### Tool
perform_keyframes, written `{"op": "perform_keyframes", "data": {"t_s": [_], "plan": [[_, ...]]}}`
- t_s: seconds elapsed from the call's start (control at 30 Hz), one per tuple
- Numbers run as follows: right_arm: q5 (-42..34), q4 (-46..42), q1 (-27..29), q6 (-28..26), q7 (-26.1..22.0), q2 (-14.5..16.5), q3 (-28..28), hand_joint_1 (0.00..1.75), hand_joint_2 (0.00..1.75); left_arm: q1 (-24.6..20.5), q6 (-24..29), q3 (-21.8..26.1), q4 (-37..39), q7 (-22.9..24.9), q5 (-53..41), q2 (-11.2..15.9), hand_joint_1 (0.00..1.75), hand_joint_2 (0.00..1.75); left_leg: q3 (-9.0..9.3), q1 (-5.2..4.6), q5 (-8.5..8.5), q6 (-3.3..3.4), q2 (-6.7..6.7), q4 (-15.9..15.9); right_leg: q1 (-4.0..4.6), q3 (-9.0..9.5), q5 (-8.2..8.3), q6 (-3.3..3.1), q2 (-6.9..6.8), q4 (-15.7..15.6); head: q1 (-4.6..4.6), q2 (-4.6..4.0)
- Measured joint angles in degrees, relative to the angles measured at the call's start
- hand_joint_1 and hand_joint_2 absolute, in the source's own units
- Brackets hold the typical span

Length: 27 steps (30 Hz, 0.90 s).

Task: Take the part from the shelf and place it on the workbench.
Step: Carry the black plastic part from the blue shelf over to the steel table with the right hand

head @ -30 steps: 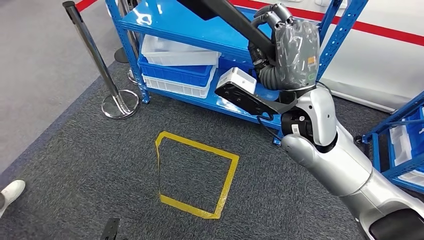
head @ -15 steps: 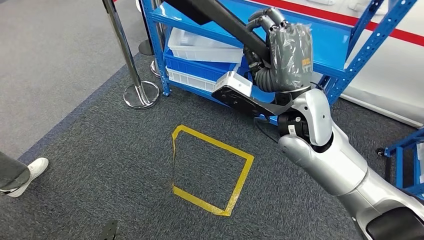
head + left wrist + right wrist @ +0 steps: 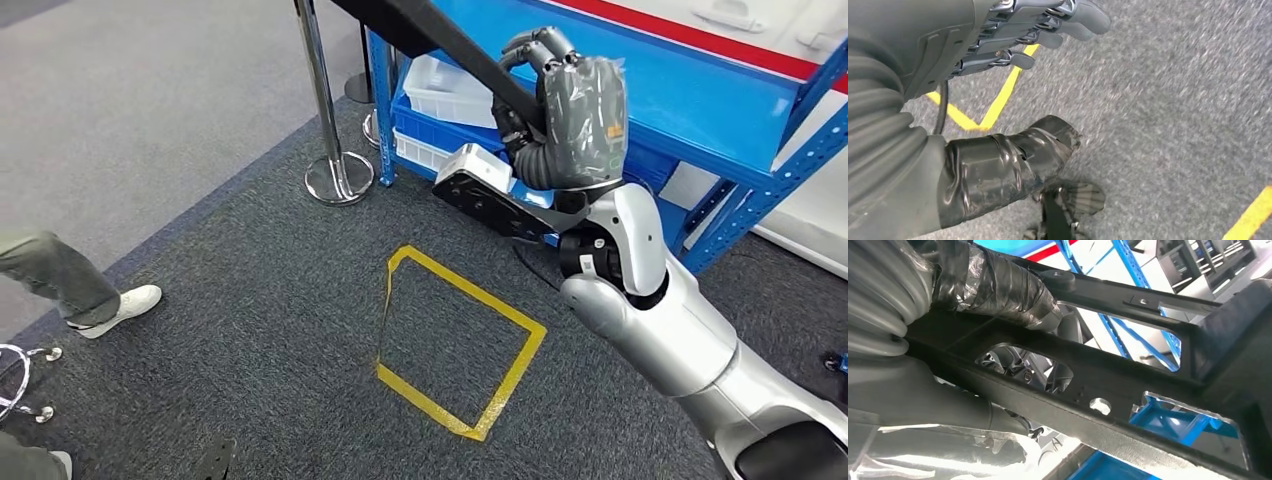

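One long black flat metal part point(image 3: 450, 45) sits gripped in our right hand point(image 3: 560, 120), off the blue metal shelf point(image 3: 690, 95) behind it; carrying and placing remain.

Dark grey carpet point(image 3: 250, 330) covers the floor here, with a square outlined in yellow tape point(image 3: 462, 340) stuck to it. Further out the floor turns a lighter grey point(image 3: 150, 110). A chrome barrier post point(image 3: 325, 100) stands on its round base at the carpet's edge, just beside a blue metal shelf rack point(image 3: 700, 110). White and blue plastic bins point(image 3: 440, 110) sit stacked on its lower level. A person's leg and white shoe point(image 3: 120, 305) stand near the carpet's edge.
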Motion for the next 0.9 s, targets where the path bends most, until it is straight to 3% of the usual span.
{"op": "perform_keyframes", "data": {"t_s": [0.07, 0.13, 0.2, 0.23, 0.27, 0.33, 0.4, 0.43, 0.5, 0.57, 0.6, 0.67, 0.7, 0.73, 0.77, 0.8, 0.83, 0.9], "plan": [[-0.18, 0.02, -0.01, 0.16, 0.0, 0.01, 0.0, 1.75, 1.75, 0.18, 0.05, -0.05, 0.07, -0.1, -0.01, 0.1, 0.0, 1.75, -0.9, -0.24, -1.05, -0.62, 1.96, 1.39, -0.45, 0.34, 0.35, -0.01, -1.33, -1.0, -0.22, 0.0], [-0.39, 0.04, 0.0, 0.3, 0.0, 0.01, 0.0, 1.75, 1.75, 0.09, 0.07, -0.08, 0.09, -0.25, -0.02, 0.12, 0.0, 1.75, -3.23, -0.28, -4.12, -1.14, 5.09, 6.7, -0.59, 0.46, 0.61, -0.09, -2.66, -1.37, -0.54, 0.0], [-0.56, 0.07, 0.15, 0.44, 0.01, 0.0, 0.0, 1.75, 1.75, -0.07, 0.08, -0.08, 0.09, -0.38, -0.01, 0.17, 0.0, 1.75, -5.83, -0.09, -6.67, -1.6, 6.19, 12.89, -0.54, 0.28, 0.62, -0.11, -4.12, -1.19, -0.63, 0.0], [-0.6, 0.09, 0.29, 0.54, 0.01, -0.01, 0.0, 1.75, 1.75, -0.06, 0.1, -0.09, 0.09, -0.45, 0.0, 0.2, 0.0, 1.75, -6.11, -0.04, -6.75, -1.76, 6.4, 13.96, -0.54, 0.19, 0.61, -0.1, -4.86, -1.09, -0.62, 0.0], [-0.61, 0.11, 0.43, 0.61, 0.01, -0.03, 0.0, 1.75, 1.75, -0.02, 0.14, -0.09, 0.09, -0.52, 0.03, 0.24, 0.0, 1.75, -5.29, -0.02, -5.91, -1.85, 6.62, 12.94, -0.55, 0.11, 0.59, -0.08, -5.55, -1.0, -0.61, 0.0], [-0.61, 0.1, 0.54, 0.7, 0.01, -0.1, 0.0, 1.75, 1.75, 0.0, 0.29, -0.1, 0.09, -0.68, 0.13, 0.36, 0.0, 1.75, -1.1, -0.1, -3.18, -1.76, 8.16, 5.91, -0.48, 0.08, 0.51, 0.12, -6.81, -0.86, -0.59, 0.0], [-0.61, 0.03, 0.5, 0.76, 0.02, -0.23, -0.12, 1.75, 1.75, -0.16, 0.47, -0.1, 0.09, -0.82, 0.2, 0.5, 0.0, 1.75, 2.01, -0.47, -1.77, -1.01, 9.7, 0.36, -0.14, 0.03, 0.43, 0.61, -7.81, -0.74, -0.56, 0.0], [-0.61, -0.03, 0.49, 0.79, 0.03, -0.29, -0.24, 1.75, 1.75, -0.24, 0.54, -0.1, 0.09, -0.87, 0.22, 0.56, 0.0, 1.75, 2.3, -0.67, -1.77, -0.54, 9.9, -0.51, 0.07, 0.02, 0.44, 0.89, -8.27, -0.73, -0.54, 0.0], [-0.61, -0.15, 0.52, 0.84, 0.13, -0.4, -0.49, 1.75, 1.75, -0.22, 0.61, -0.11, 0.09, -0.93, 0.24, 0.69, 0.0, 1.75, 2.12, -0.74, -1.38, 0.35, 8.67, -0.62, 0.28, 0.11, 0.5, 1.48, -9.22, -0.9, -0.5, 0.0], [-0.61, -0.23, 0.59, 0.91, 0.31, -0.61, -0.73, 1.75, 1.75, 0.0, 0.62, -0.14, 0.09, -0.8, 0.23, 0.81, 0.0, 1.75, 2.22, -0.52, -0.93, 1.06, 7.69, -1.16, 0.07, -0.28, -0.7, 1.99, -8.21, 0.27, -0.48, 0.0], [-0.61, -0.25, 0.64, 0.93, 0.4, -0.78, -0.87, 1.75, 1.75, 0.04, 0.61, -0.15, 0.09, -0.7, 0.21, 0.87, 0.0, 1.75, 2.29, -0.38, -0.7, 1.41, 7.27, -1.43, -0.06, -1.14, -2.15, 2.15, -6.93, 2.34, -0.43, 0.0], [-0.61, -0.4, 0.95, 0.96, 0.64, -1.18, -1.19, 1.75, 1.75, -0.04, 0.61, -0.2, 0.09, -0.57, 0.05, 0.95, 0.0, 1.75, 2.13, -0.34, -0.45, 1.85, 6.28, -1.54, -0.18, -4.29, -5.93, 2.25, -4.26, 9.53, -0.36, 0.0], [-0.6, -0.51, 1.24, 0.96, 0.81, -1.41, -1.29, 1.75, 1.75, -0.11, 0.62, -0.26, 0.09, -0.59, -0.09, 1.02, 0.0, 1.75, 2.02, -0.38, -0.39, 1.96, 5.65, -1.51, -0.17, -5.9, -7.25, 2.27, -3.65, 13.08, -0.33, 0.0], [-0.59, -0.64, 1.61, 0.98, 1.02, -1.67, -1.35, 1.75, 1.75, -0.13, 0.65, -0.37, 0.09, -0.66, -0.22, 1.11, 0.0, 1.75, 1.95, -0.41, -0.36, 2.0, 4.94, -1.43, -0.18, -6.88, -7.57, 2.28, -3.33, 15.16, -0.34, 0.0], [-0.56, -0.83, 1.97, 1.03, 1.22, -1.96, -1.42, 1.75, 1.75, -0.12, 0.69, -0.51, 0.09, -0.8, -0.32, 1.23, 0.0, 1.75, 1.9, -0.41, -0.35, 2.01, 4.19, -1.31, -0.21, -6.87, -6.8, 2.27, -3.17, 15.16, -0.34, 0.0], [-0.5, -1.09, 2.27, 1.13, 1.4, -2.32, -1.54, 1.75, 1.75, -0.1, 0.73, -0.69, 0.09, -1.04, -0.39, 1.37, 0.0, 1.75, 1.82, -0.37, -0.37, 1.97, 3.41, -1.11, -0.28, -5.76, -5.03, 2.22, -2.95, 12.83, -0.33, 0.0], [-0.42, -1.43, 2.46, 1.26, 1.61, -2.71, -1.75, 1.75, 1.75, -0.07, 0.75, -0.86, 0.09, -1.35, -0.42, 1.5, 0.0, 1.75, 1.72, -0.3, -0.42, 1.88, 2.62, -0.85, -0.42, -3.97, -2.92, 2.14, -2.26, 8.96, -0.32, 0.0], [-0.21, -2.17, 2.63, 1.58, 2.05, -3.45, -2.44, 1.75, 1.75, -0.09, 0.69, -1.09, 0.09, -2.11, -0.64, 1.69, 0.0, 1.75, 1.07, -0.26, -0.41, 1.37, 1.21, -0.25, -0.72, -0.93, -0.6, 2.02, 0.42, 2.32, -0.31, 0.0]]}}
